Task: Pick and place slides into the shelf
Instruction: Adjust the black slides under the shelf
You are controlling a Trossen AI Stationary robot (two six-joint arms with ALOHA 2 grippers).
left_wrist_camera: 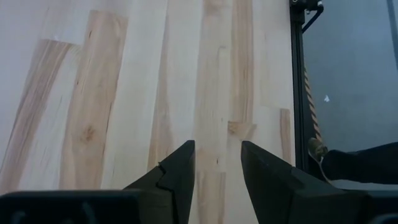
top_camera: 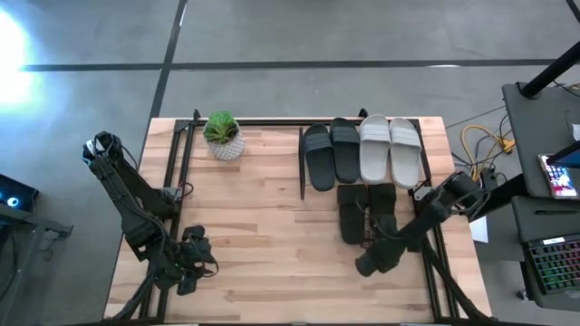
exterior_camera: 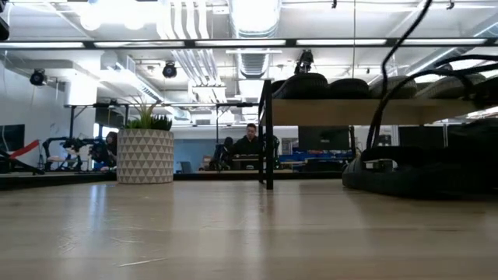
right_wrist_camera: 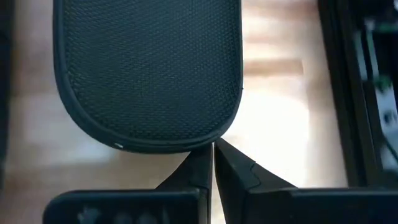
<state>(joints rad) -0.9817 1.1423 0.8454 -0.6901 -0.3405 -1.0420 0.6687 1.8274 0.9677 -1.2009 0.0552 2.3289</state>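
Two black slides (top_camera: 331,154) and two light grey slides (top_camera: 390,149) lie side by side on top of the shelf (exterior_camera: 334,111) at the table's far right. Another two black slides (top_camera: 365,213) lie flat on the tabletop just in front of the shelf. My right gripper (top_camera: 367,265) is shut and slants down at their near ends. In its wrist view the tips (right_wrist_camera: 213,149) stand at the rounded end of one black slide (right_wrist_camera: 149,68). My left gripper (top_camera: 195,267) waits open over bare wood (left_wrist_camera: 217,149) near the front left corner. My right gripper's shut fingertips (right_wrist_camera: 205,163) stand right at the rim of the black slide's rounded near end (right_wrist_camera: 186,148), coming from the table's right side and slanting down. Whether they touch it, I cannot tell. The slide lies flat on the table.
A potted plant (top_camera: 224,138) stands at the far middle-left of the table. The black table frame (top_camera: 186,158) runs along the left and right edges. A desk with a laptop (top_camera: 553,263) and cables stands beyond the right edge. People sit in the room behind.
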